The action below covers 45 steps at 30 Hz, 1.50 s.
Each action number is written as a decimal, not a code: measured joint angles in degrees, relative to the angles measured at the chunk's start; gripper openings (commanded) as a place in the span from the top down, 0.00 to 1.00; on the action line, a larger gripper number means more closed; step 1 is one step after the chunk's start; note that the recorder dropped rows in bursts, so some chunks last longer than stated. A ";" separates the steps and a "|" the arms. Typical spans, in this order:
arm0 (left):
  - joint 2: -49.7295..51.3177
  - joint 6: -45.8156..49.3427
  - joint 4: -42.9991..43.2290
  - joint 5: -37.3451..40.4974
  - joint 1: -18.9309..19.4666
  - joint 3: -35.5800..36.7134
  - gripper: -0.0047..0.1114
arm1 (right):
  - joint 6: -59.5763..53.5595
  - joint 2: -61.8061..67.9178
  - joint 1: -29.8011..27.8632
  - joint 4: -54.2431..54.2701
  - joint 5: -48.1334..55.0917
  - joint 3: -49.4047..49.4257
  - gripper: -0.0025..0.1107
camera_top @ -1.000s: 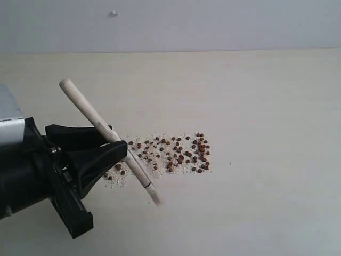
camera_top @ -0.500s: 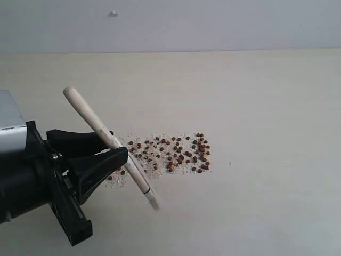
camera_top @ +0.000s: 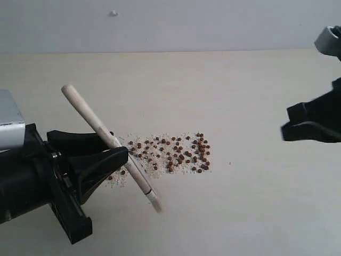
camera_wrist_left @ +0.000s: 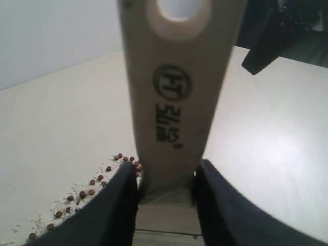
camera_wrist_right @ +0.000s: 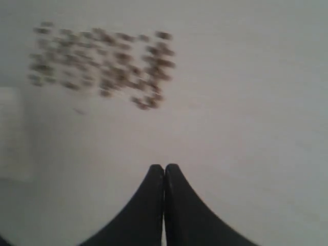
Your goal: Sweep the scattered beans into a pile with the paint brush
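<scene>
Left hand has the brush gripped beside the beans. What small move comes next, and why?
Probably set the bristles behind the sparse beans nearest the left hand and push toward the denser far end: that hand grips the paint brush, bristles low beside the scatter.

— Where is the left arm's black two-fingered gripper [camera_top: 118, 145]?
— Low at the left, its fingers clamped on the cream wooden-handled paint brush [camera_top: 88, 112].
— And the right arm's black gripper [camera_wrist_right: 164, 171]?
— At the exterior view's right edge, tips pointing left, fingers pressed together, empty.
</scene>
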 measured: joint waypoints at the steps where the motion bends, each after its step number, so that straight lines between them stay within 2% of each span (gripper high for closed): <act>1: 0.00 -0.15 0.00 0.00 0.00 0.00 0.96 | -6.13 -0.42 0.00 7.33 0.35 1.21 0.98; 2: 0.00 -0.24 0.00 0.00 0.00 0.00 0.96 | -15.37 -1.59 0.00 18.25 0.63 3.56 0.98; 5: 0.00 -1.08 0.00 0.00 0.00 0.00 0.96 | -33.78 -6.67 0.00 40.23 -0.67 10.68 0.98; 9: 0.00 -1.31 0.00 0.00 0.00 0.00 0.96 | -49.80 -14.66 0.00 56.13 -8.97 18.76 0.98; 14: 0.00 -1.31 0.00 0.00 0.00 0.00 0.96 | -56.98 -21.38 0.00 58.92 -12.62 22.66 0.98; 24: 0.00 -1.44 -0.89 -0.14 0.00 0.00 0.96 | -58.12 -31.05 0.00 58.53 -17.41 23.23 0.98; 29: 0.00 -1.44 -0.89 -2.23 0.00 0.00 0.96 | -57.04 -28.78 0.00 56.11 -24.57 17.38 0.98; 31: 0.00 -1.54 -0.89 -2.93 0.00 0.09 0.96 | -49.47 -25.58 0.00 46.09 -26.78 12.86 0.98; 32: 0.00 -1.70 -0.89 -3.07 0.00 0.09 0.96 | -35.80 -22.10 0.00 32.05 -26.83 9.30 0.98; 33: 0.00 -1.70 -0.89 -3.14 0.00 0.09 0.96 | -27.64 -20.15 0.00 22.92 -25.76 7.18 0.98; 34: 0.00 -1.70 -0.89 -3.30 0.00 0.09 0.96 | -13.50 -16.42 0.00 7.00 -21.36 3.34 0.98; 35: 0.00 -1.70 -0.89 -3.45 0.00 0.09 0.96 | -6.77 -14.28 0.00 -0.73 -18.20 1.27 0.98; 36: 0.00 -1.70 -0.89 -3.81 0.00 0.09 0.96 | 3.37 -10.37 0.00 -13.97 -12.22 -2.42 0.98; 38: 0.00 -1.70 -0.89 -3.85 0.00 0.09 0.96 | 12.98 -7.32 0.00 -24.21 -8.15 -4.50 0.98; 39: 0.00 -1.70 -0.89 -3.95 0.00 0.09 0.96 | 23.80 -6.15 0.00 -32.61 -8.72 -4.55 0.98; 41: 0.00 -1.70 -0.89 -3.95 0.00 0.09 0.96 | 34.28 -7.00 0.00 -39.99 -14.48 -2.47 0.98; 44: 0.00 -1.70 -0.89 -3.95 0.00 0.09 0.96 | 58.17 -11.77 0.00 -54.74 -36.67 7.37 0.98; 45: 0.00 -1.70 -0.89 -3.95 0.00 0.09 0.96 | 61.45 -12.34 0.00 -56.87 -41.28 8.95 0.98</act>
